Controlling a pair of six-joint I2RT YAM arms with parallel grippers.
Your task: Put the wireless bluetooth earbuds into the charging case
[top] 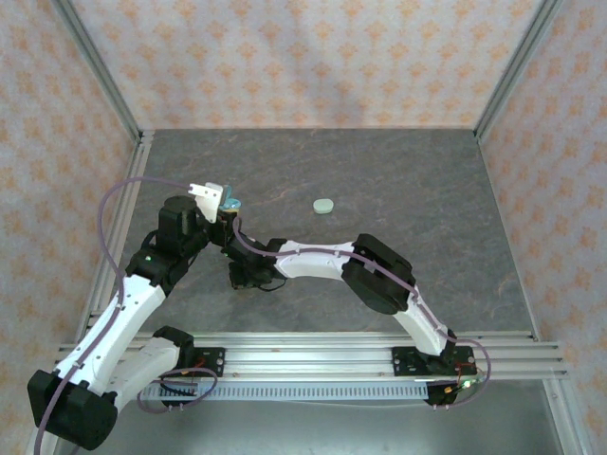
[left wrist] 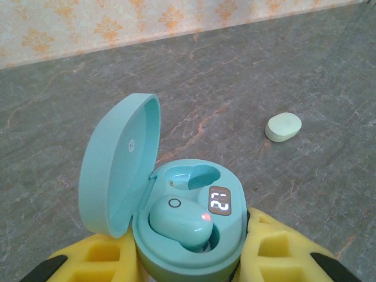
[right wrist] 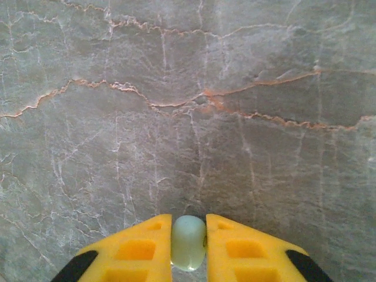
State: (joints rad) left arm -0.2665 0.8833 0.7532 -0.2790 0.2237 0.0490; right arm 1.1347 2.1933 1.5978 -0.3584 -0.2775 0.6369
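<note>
One wireless bluetooth earbud (left wrist: 179,220) sits in the open charging case (left wrist: 120,167), beside its empty socket (left wrist: 197,175). The left gripper (left wrist: 188,258) clamps that case. The right gripper (right wrist: 188,249) pinches another earbud (right wrist: 188,239).

A dark grey, stone-patterned tabletop (top: 408,171) with thin orange-brown veins fills the floor of a small booth. Three walls close it in: a back wall (top: 313,57), a left wall (top: 47,142) and a right wall (top: 569,190), all covered in pale cream paper printed with repeating orange floral motifs. Silver aluminium posts (top: 100,71) (top: 514,66) run up the two far corners, tilting outward in the overhead view. Along the near edge lie parallel silver aluminium rails (top: 313,355). The light is soft and even, and shadows on the tabletop are faint. In the left wrist view the same patterned paper (left wrist: 117,20) meets the veined surface (left wrist: 235,70) in a straight seam; the right wrist view gives the veins close up (right wrist: 176,117).
</note>
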